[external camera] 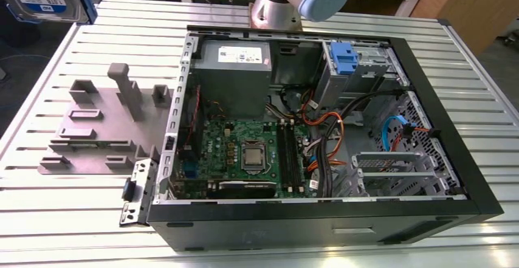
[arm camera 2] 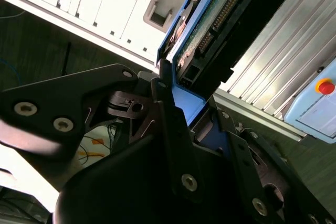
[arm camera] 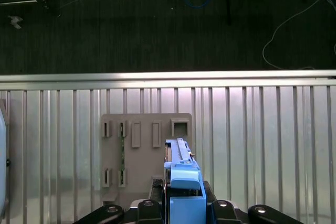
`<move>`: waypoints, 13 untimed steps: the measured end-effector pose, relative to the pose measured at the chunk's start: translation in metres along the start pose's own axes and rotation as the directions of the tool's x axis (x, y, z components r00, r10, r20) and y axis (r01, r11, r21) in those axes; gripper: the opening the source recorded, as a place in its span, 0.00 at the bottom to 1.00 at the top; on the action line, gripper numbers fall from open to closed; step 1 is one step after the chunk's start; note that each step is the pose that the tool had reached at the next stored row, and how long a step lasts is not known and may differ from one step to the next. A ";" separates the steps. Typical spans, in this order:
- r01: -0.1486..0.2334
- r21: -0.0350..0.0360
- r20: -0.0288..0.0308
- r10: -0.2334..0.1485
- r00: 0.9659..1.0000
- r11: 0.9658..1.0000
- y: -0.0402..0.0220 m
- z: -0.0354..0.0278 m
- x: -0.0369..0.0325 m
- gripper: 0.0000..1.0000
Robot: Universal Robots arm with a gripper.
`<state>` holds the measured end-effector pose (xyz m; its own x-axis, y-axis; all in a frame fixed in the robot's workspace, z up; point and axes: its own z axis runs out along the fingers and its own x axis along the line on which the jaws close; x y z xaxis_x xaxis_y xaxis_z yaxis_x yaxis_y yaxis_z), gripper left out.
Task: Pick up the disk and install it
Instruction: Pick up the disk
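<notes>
— Between the fingers (arm camera 2: 166, 109) of our tool (arm camera 2: 190, 95) we find the disk (arm camera 2: 220, 17). The tool is clamped on its blue frame (arm camera 2: 185, 106), one finger on each side, as the second wrist view shows.

— And where is the disk, compared to the bench (arm camera: 262, 145)?

— It hangs in the air and touches nothing except the tool. In the first wrist view we look down along its edge to the grey plate (arm camera: 142, 150), which lies on the bench well under it. In the exterior view the disk stands high at the exterior view's left, well apart from the open computer case (external camera: 284, 219).

— So which step do we have in hand?

— We judge that the picking up is done and the installing is not yet begun, because the disk is outside the case. We cannot tell from these views which bay is meant for it.

— What does the way to the case call for?

— In our opinion, it needs a firm hold on the frame and enough height to pass over the wall of the case. It also needs care with the cables (external camera: 324, 122) inside. The disk should meet its bay straight, not tilted.
</notes>
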<state>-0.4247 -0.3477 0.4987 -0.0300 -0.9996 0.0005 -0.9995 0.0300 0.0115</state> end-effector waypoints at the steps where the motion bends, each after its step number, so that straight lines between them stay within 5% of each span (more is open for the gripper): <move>1: 0.000 0.000 0.000 0.000 1.000 1.000 -0.0003 -0.0001 0.0000 0.36; 13: 0.000 0.000 0.000 0.000 1.000 1.000 -0.0051 0.0000 -0.0001 0.36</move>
<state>-0.4196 -0.3477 0.4987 -0.0300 -0.9996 0.0005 -0.9995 0.0300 0.0114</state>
